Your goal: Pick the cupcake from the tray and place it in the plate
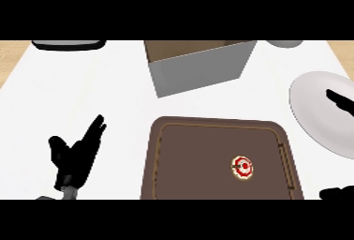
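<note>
Left hand (pixel 77 152) rests near left on the surface, fingers straight, pointing up. Right hand (pixel 338 102) is mostly cut off at the right edge, partly over plate (pixel 311 110); can't tell its grip. Cupcake (pixel 242 167) sits in tray (pixel 194 159), right half. Open box (pixel 200 65) is beyond the tray.

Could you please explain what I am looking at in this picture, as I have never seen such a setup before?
This one picture looks steeply down from a humanoid robot's head at a white counter. Its black left hand rests open at the left, fingers up, holding nothing. Only dark parts of the right hand show at the right edge, so whether it is open cannot be told. In the middle lies a brown tray with a small cupcake on it, not held. A white plate sits to the right, and a grey open box stands behind the tray.
</note>
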### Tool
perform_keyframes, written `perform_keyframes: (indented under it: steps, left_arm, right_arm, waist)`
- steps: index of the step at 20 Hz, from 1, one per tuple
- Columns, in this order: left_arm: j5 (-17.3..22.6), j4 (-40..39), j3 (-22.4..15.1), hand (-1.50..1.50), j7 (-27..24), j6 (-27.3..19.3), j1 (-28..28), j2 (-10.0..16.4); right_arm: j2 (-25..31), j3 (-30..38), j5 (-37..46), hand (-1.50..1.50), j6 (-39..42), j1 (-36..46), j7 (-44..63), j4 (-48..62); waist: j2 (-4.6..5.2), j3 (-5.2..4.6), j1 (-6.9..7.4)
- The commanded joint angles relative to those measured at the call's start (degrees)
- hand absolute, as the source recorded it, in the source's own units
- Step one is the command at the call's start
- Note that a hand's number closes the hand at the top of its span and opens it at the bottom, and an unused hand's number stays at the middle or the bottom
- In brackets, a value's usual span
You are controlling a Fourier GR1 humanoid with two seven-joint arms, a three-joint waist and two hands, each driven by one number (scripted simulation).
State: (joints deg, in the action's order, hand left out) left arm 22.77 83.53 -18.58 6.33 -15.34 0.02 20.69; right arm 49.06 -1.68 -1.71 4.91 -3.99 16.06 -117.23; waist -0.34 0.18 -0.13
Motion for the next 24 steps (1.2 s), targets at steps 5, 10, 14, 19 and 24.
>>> perform_keyframes:
  steps: [5,10,14,19,24]
  left_arm:
    - [-1.5,-2.9,0.9,0.00,3.4,0.4,-2.3,-2.3]
    - [-1.3,-7.2,3.1,0.00,1.0,3.8,-3.7,-3.3]
    - [-4.6,-1.1,0.9,0.00,2.5,-0.1,0.3,-4.7]
    - [-5.0,-1.6,3.0,0.00,3.1,2.6,0.2,-5.5]
    - [-5.3,-0.5,5.3,0.00,4.2,4.4,0.7,-4.6]
  right_arm:
    - [-5.8,-12.3,12.2,-1.50,0.7,4.2,15.3,-5.7]
    - [-10.2,-17.5,19.9,-1.50,1.6,5.1,21.8,-7.2]
    - [-15.4,-23.3,22.8,-1.50,3.6,6.3,26.1,-5.5]
    - [-19.2,-22.5,24.3,-1.50,6.2,5.0,24.7,-3.9]
    - [-24.0,-26.8,30.8,-1.50,6.8,5.8,27.9,-4.4]
  waist:
    - [0.36,-0.21,0.23]
    - [0.36,-0.22,-0.09]
    - [0.30,-0.20,0.26]
    - [0.31,-0.18,0.07]
    - [0.28,-0.19,0.15]
